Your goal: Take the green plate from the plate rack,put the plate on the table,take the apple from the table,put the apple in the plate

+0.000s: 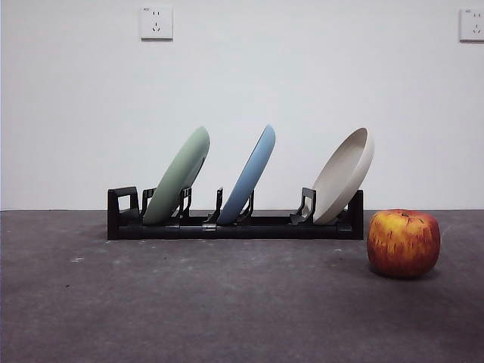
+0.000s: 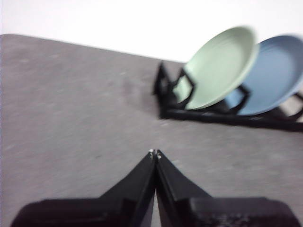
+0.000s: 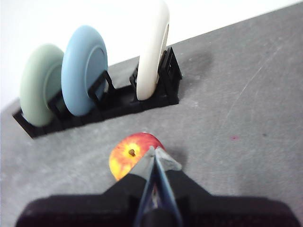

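The green plate (image 1: 178, 175) leans in the left slot of the black plate rack (image 1: 234, 224), with a blue plate and a beige plate in slots to its right. It also shows in the left wrist view (image 2: 220, 67) and the right wrist view (image 3: 40, 84). The red and yellow apple (image 1: 403, 242) rests on the table (image 1: 189, 302) at the right, in front of the rack's right end. My left gripper (image 2: 154, 152) is shut and empty, hanging short of the rack's left end. My right gripper (image 3: 155, 152) is shut with nothing in it, short of the apple (image 3: 127, 155).
A blue plate (image 1: 249, 175) and a beige plate (image 1: 344, 175) lean in the rack beside the green one. A white wall with two sockets stands behind the table. No arm shows in the front view.
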`<state>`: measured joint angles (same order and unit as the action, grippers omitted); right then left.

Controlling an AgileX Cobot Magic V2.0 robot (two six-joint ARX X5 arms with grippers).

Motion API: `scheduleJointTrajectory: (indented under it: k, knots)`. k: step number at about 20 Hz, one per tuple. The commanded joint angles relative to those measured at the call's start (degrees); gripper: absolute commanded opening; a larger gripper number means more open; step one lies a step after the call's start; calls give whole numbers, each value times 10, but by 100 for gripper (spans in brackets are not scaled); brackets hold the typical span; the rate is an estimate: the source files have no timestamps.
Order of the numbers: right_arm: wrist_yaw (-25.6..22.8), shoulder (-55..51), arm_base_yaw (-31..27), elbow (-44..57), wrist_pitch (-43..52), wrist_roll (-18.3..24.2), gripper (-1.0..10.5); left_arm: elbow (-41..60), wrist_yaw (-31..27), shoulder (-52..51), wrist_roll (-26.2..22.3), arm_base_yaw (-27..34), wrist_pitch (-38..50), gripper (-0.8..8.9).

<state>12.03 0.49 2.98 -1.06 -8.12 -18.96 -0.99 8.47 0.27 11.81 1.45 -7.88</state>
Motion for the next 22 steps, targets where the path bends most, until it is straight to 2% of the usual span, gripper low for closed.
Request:
scheduleJointTrajectory:
  k: [1, 6, 12, 17, 22]
  knots:
    - [1, 2, 1, -9, 3, -70, -11, -3, 41, -1, 44, 1, 9, -6]
    - [34, 9, 2, -52, 3, -73, -12, -39, 71, 0, 80, 1, -3, -6]
    - [73, 57, 2, -131, -40, -67, -12, -109, 125, 21, 88, 1, -54, -6]
    - [120, 123, 2, -221, -114, -14, -12, -177, 188, 68, 79, 1, -100, -6]
    - [167, 203, 2, -318, -233, 71, -12, -248, 265, 130, 40, 1, -165, -6]
